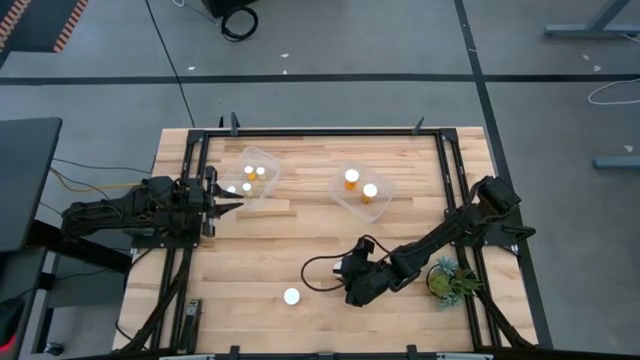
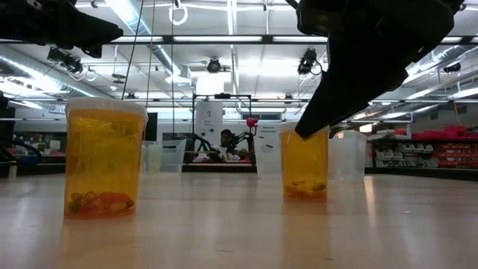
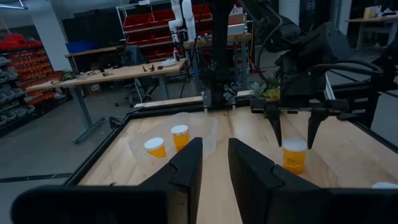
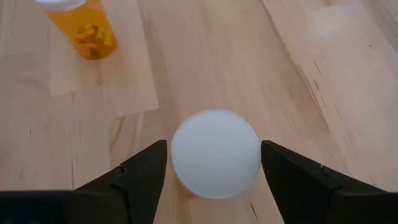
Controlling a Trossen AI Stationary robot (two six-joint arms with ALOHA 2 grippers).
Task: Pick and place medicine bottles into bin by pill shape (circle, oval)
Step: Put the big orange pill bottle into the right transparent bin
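— Right wrist view first: what is the right gripper (image 4: 213,163) doing?

— Its two dark fingers are spread apart. A medicine bottle (image 4: 215,153) with a round white cap stands between them, and they do not touch it. Another bottle (image 4: 84,25) stands farther off on the wooden table (image 4: 323,74).

— Where is that on the table?

— From above, the right gripper (image 1: 352,284) is near the front edge, and the loose bottle (image 1: 291,296) is just beside it. A little green plant (image 1: 447,279) sits by the arm.

— And the other bottles?

— Four sit in the left clear bin (image 1: 262,158). Two sit in the right clear bin (image 1: 347,202).

— And the left gripper (image 1: 228,208)?

— It waits beside the left bin, fingers a little apart, holding nothing.
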